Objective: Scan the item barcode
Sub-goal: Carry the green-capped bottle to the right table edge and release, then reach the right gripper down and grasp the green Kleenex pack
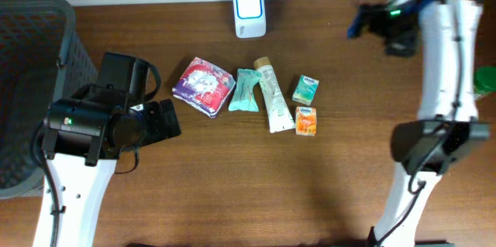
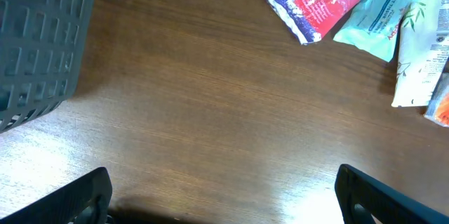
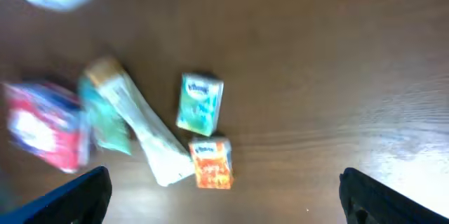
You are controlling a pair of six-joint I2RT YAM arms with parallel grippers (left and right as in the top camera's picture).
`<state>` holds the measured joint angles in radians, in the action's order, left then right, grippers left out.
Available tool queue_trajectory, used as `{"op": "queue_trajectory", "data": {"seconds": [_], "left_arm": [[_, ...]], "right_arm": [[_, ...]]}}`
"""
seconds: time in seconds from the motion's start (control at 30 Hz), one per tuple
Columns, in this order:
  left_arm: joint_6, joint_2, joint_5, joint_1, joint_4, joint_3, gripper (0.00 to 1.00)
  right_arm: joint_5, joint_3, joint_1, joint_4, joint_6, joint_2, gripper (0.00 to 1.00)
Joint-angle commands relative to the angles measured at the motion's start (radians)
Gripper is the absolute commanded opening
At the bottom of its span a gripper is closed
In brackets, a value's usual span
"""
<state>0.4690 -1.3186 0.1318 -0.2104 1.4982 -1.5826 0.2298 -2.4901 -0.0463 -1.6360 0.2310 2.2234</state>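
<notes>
Five items are shown laid in a loose row at the middle of the wooden table [image 1: 232, 193], below one white scanner [image 1: 249, 12] with a lit face at the far edge. From the left are counted one purple-and-red printed packet [image 1: 204, 84], one teal packet [image 1: 244, 90], one white tube [image 1: 273, 98] with a tan cap, one small green box [image 1: 305, 90] and, just below it, one small orange box [image 1: 307, 121]. Their print is too small to be read. One dark grey slatted basket [image 1: 31, 84] is seen at the table's left edge. The left end effector [image 2: 224, 203] is held fully spread and empty over bare table near the purple packet. The right end effector [image 3: 224, 199], in a blurred view, is likewise spread wide with nothing gripped.
</notes>
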Motion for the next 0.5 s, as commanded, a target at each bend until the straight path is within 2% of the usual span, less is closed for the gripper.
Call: {"op": "queue_trajectory", "data": {"seconds": [0.0,0.1,0.17,0.2,0.3,0.47], "left_arm": [[0.01,0.004,0.008,-0.003,-0.002,-0.002,0.99],[0.009,0.004,0.007,-0.003,-0.002,-0.002,0.99],[0.009,0.004,0.008,-0.003,-0.002,-0.002,0.99],[0.009,0.004,0.008,-0.003,-0.002,-0.002,0.99],[0.009,0.004,0.007,-0.003,-0.002,-0.002,0.99],[0.009,0.004,0.007,-0.003,-0.002,-0.002,0.99]], "right_arm": [[-0.164,0.119,0.138,0.016,-0.014,0.007,0.99],[-0.132,0.237,0.224,0.057,0.095,0.007,0.99],[-0.138,0.303,0.261,0.138,0.098,0.007,0.99],[-0.137,0.348,0.275,0.182,0.1,0.007,0.99],[-0.137,0.437,0.273,0.229,0.227,0.008,0.99],[-0.092,0.465,0.267,0.218,0.229,-0.031,1.0]]}}
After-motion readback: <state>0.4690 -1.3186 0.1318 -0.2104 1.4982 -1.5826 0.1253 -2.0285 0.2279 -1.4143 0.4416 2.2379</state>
